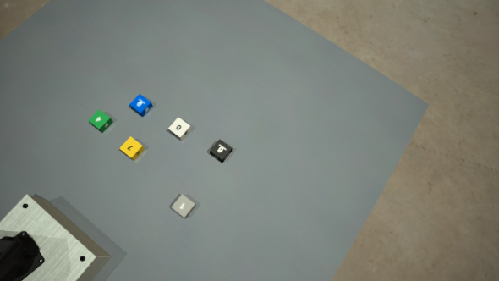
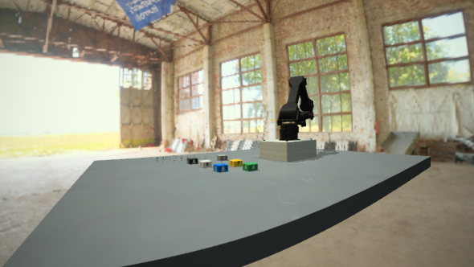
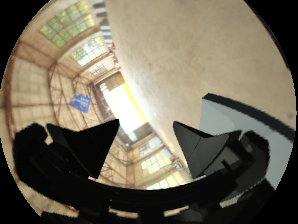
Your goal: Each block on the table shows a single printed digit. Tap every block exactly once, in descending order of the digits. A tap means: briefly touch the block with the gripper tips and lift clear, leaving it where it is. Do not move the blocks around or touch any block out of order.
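In the top view, a green block [image 1: 101, 120] [image 2: 250, 166] reads like 4, a yellow block [image 1: 132, 147] [image 2: 235, 162] like 7, a white block [image 1: 175, 125] [image 2: 205, 163] like 0 and a grey block [image 1: 183, 206] [image 2: 222, 158] like 1. A blue block [image 1: 139, 104] [image 2: 220, 167] and a black block [image 1: 220, 151] [image 2: 192, 161] each show a small digit; whether 6 or 9, I cannot tell. The blocks lie apart. My gripper [image 3: 146, 123] is open, with nothing between its tips, and is away from all blocks.
The arm [image 2: 297, 100] is folded upright on its pale base block [image 1: 55, 254] [image 2: 273, 150]. This base stands on the grey table [image 1: 296, 106] [image 2: 140, 201], beyond the blocks in the exterior view. A table edge shows at the right of the wrist view.
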